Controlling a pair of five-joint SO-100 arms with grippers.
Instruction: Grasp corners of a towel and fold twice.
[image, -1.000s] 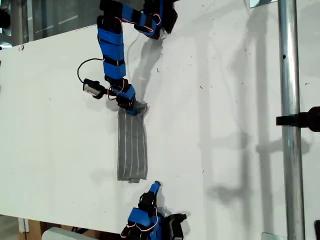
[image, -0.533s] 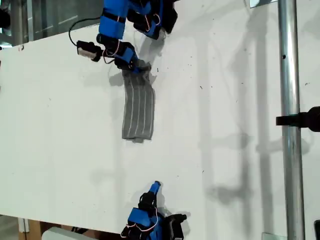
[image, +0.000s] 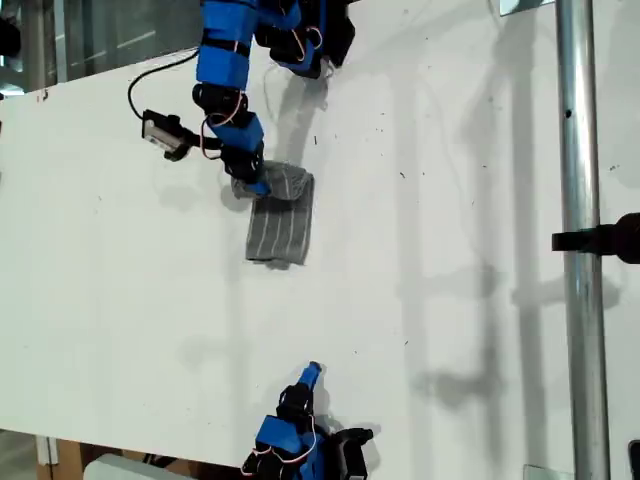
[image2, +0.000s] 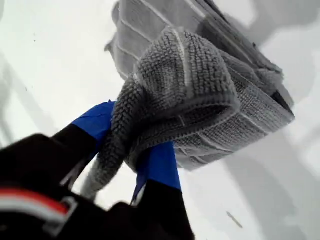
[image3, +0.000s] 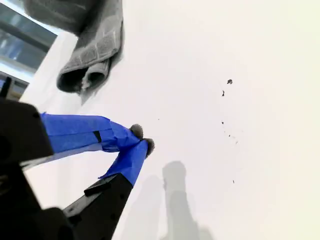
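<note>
The grey striped towel (image: 283, 228) lies on the white table (image: 450, 200) in the exterior view's upper middle, folded into a short, thick stack. My first gripper (image: 257, 184) sits at the stack's end nearest the exterior view's top, shut on a bunched corner of the towel (image2: 200, 85). That fabric wraps over its blue fingers (image2: 161, 165). My second gripper (image: 312, 372) rests near the exterior view's bottom edge, well apart from the towel. Its blue tips (image3: 142, 140) meet with nothing between them, and the rolled towel edge (image3: 92, 60) shows beyond them.
A vertical metal pole (image: 577, 150) with a black clamp (image: 600, 240) runs down the exterior view's right side. The first arm's wrist camera (image: 160, 131) sticks out toward the exterior view's left. The table's edge runs along the exterior view's top left.
My first gripper dragged the towel's end toward the exterior view's top, then came back down over it. The long strip is now a short doubled stack. The second arm has not moved.
</note>
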